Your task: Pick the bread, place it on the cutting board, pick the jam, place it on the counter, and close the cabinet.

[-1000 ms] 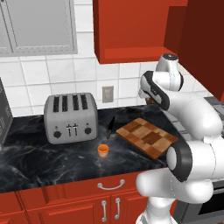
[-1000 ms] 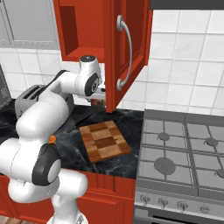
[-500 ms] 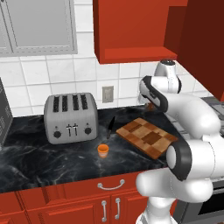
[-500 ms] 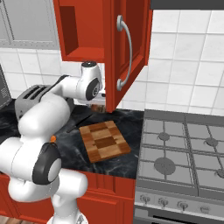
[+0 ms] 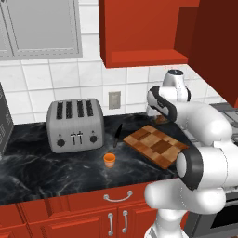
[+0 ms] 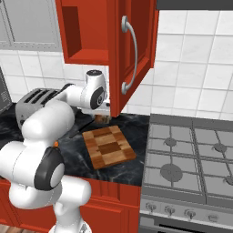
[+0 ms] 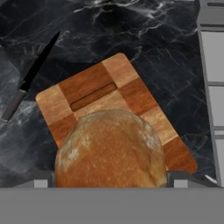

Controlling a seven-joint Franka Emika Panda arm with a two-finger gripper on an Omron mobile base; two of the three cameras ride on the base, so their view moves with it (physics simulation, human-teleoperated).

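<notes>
The gripper (image 7: 111, 181) is pinching the bread (image 7: 111, 148), which is filling the space between its fingers and hanging above the near end of the cutting board (image 7: 92, 94). The round loaf shows no long axis. The board is lying flat on the counter (image 7: 131, 35), its long side running diagonally. Farther left, a knife (image 7: 33, 74) is lying apart from the board.

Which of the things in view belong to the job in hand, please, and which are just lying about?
Belonging to the job:
- bread, held in the end effector above the board
- cutting board
- jam, not in view, still to be placed on the counter
- cabinet, door open

Just lying about:
- toaster
- knife, beside the board
- stove
</notes>
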